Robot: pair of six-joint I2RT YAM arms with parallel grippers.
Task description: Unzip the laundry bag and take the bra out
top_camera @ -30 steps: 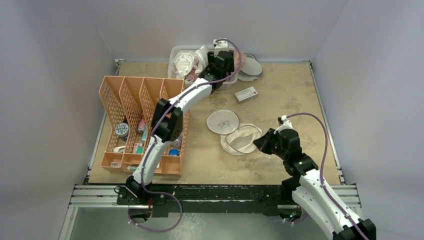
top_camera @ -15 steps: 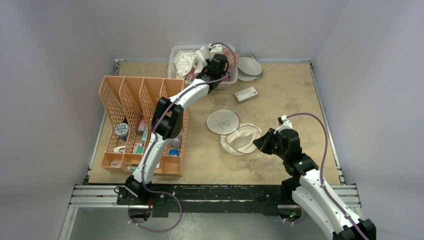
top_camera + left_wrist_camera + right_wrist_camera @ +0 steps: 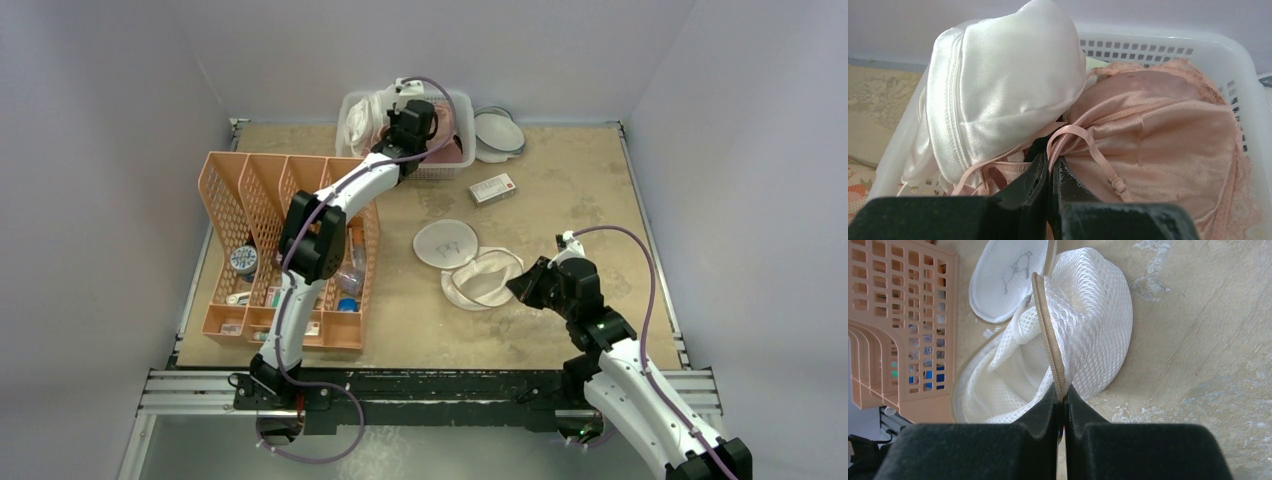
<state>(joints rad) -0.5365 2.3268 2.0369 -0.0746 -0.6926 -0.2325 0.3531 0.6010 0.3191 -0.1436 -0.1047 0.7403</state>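
The laundry bag (image 3: 487,280) lies unzipped mid-table, its mesh bowl (image 3: 1088,315) showing nothing inside and its flat marked face (image 3: 446,243) folded out beside it. My right gripper (image 3: 1063,396) is shut on the bag's zip rim, at the bowl's right edge (image 3: 522,283). A pink bra (image 3: 1158,140) with lace edging lies in the white basket (image 3: 1158,47) at the back. My left gripper (image 3: 1050,161) hangs over that basket (image 3: 405,118), shut, with a thin pink strap (image 3: 1083,135) running into the gap at its tips.
A white satin bra (image 3: 998,85) fills the basket's left side. An orange file rack (image 3: 270,250) holding small items stands at the left. A small box (image 3: 492,188) and white blue-rimmed laundry bags sit at the back right.
My left gripper has closed and moved left across the basket, from its right side to its left half. The right arm and the bag have stayed put.
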